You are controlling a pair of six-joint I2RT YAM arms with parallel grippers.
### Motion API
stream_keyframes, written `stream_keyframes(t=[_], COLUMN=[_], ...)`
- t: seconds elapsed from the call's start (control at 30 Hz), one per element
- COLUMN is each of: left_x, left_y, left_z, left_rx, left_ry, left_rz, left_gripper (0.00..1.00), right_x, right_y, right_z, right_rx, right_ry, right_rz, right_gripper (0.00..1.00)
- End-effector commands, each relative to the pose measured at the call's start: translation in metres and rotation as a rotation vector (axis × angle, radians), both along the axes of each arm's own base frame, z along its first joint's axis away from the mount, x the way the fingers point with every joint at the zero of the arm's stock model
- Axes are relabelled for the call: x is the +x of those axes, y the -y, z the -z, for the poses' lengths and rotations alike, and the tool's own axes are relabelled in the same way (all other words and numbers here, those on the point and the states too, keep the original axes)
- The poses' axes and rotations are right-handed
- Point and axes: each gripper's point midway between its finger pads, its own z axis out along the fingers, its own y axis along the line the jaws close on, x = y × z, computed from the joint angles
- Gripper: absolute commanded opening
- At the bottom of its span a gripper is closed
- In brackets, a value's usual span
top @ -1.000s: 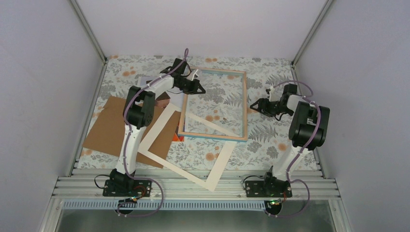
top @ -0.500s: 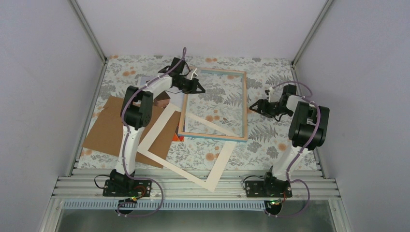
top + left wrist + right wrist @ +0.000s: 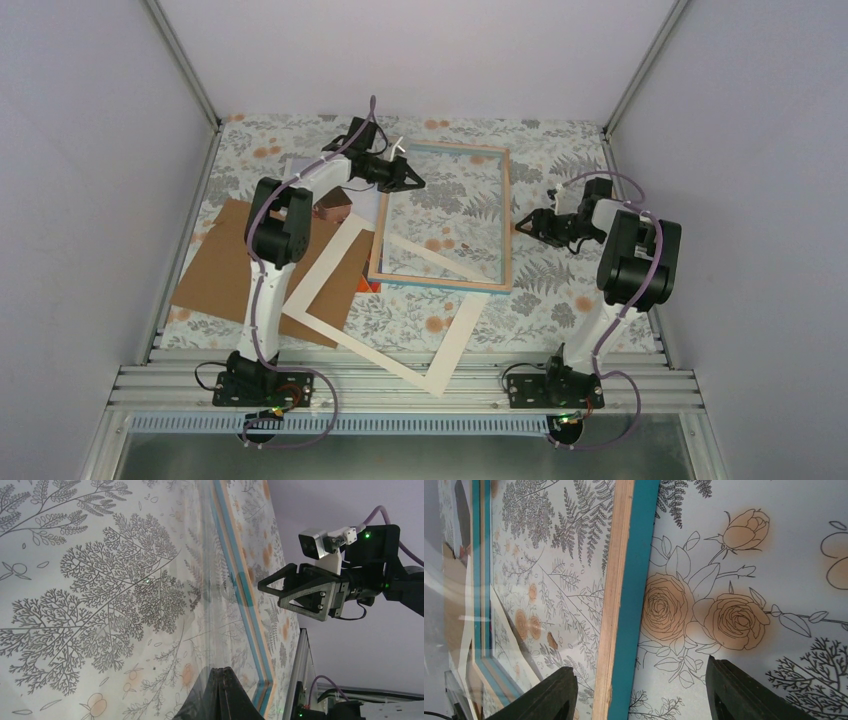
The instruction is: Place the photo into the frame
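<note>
The frame [image 3: 505, 215], with a turquoise rim, wood-coloured edges and a clear pane, lies flat mid-table. My left gripper [image 3: 417, 184] is shut over its far-left part. In the left wrist view its tips [image 3: 223, 676] meet a little above the pane [image 3: 150, 630], with nothing visible between them. My right gripper [image 3: 520, 222] is open at the frame's right side. The rim [image 3: 629, 605] runs between its fingers [image 3: 549, 692], untouched. Of the photo, a small orange-red corner [image 3: 371, 286] peeks out by the frame's near-left corner, and a brownish part shows beside my left arm.
A cream mat border [image 3: 370, 348] lies askew, partly under the frame's near edge. A brown backing board [image 3: 215, 270] lies at the left. Enclosure walls stand close on three sides, and an aluminium rail [image 3: 400, 385] crosses the front.
My left arm's elbow has swung slightly left and its gripper has risen a little. It stays shut. The right gripper has hardly moved.
</note>
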Motion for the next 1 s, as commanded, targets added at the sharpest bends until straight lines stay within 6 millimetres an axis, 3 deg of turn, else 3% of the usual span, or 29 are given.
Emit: stream_keyframes(t=[0.0, 0.97], left_x=[0.000, 0.004], left_y=[-0.003, -0.010], left_z=[-0.025, 0.015], left_rx=[-0.048, 0.129], left_ry=[0.011, 0.073], left_rz=[0.001, -0.015], left_gripper=[0.02, 0.03], right_x=[-0.001, 0.000], right_y=[-0.003, -0.008], right_z=[-0.008, -0.009], right_rx=[-0.015, -0.023], right_ry=[0.036, 0.050], right_rz=[-0.026, -0.046], right_gripper=[0.64, 0.64])
